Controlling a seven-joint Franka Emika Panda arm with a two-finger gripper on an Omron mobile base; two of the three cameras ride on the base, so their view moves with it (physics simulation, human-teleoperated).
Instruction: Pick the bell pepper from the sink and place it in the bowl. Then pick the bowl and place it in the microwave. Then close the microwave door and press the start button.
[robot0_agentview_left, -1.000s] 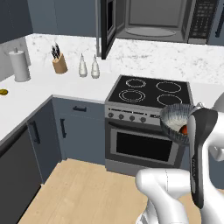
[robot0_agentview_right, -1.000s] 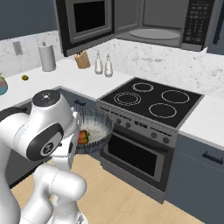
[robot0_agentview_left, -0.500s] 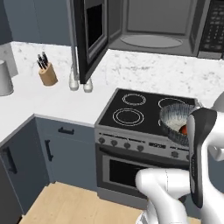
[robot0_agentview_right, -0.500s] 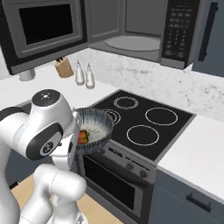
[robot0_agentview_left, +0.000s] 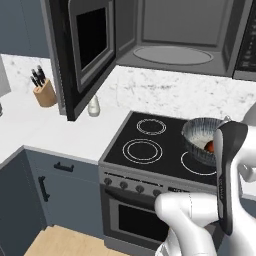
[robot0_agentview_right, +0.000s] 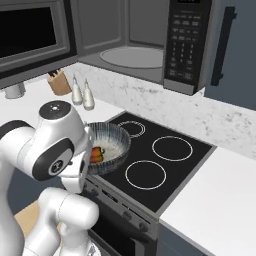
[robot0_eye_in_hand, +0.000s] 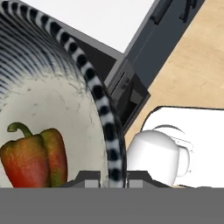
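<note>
Bowl (robot0_agentview_right: 109, 145) hangs above the stove (robot0_agentview_right: 155, 165), its striped rim pinched between the tool's (robot0_eye_in_hand: 111, 175) two fingertips, one inside and one outside. Bell pepper (robot0_eye_in_hand: 33, 155) lies on the bowl's pale inside. Overhead, the microwave (robot0_agentview_left: 175, 42) stands with its door (robot0_agentview_left: 82, 50) swung wide, turntable bare.

text: none legible | microwave (robot0_agentview_right: 150, 45) keypad (robot0_agentview_right: 184, 47): markings too small to read
</note>
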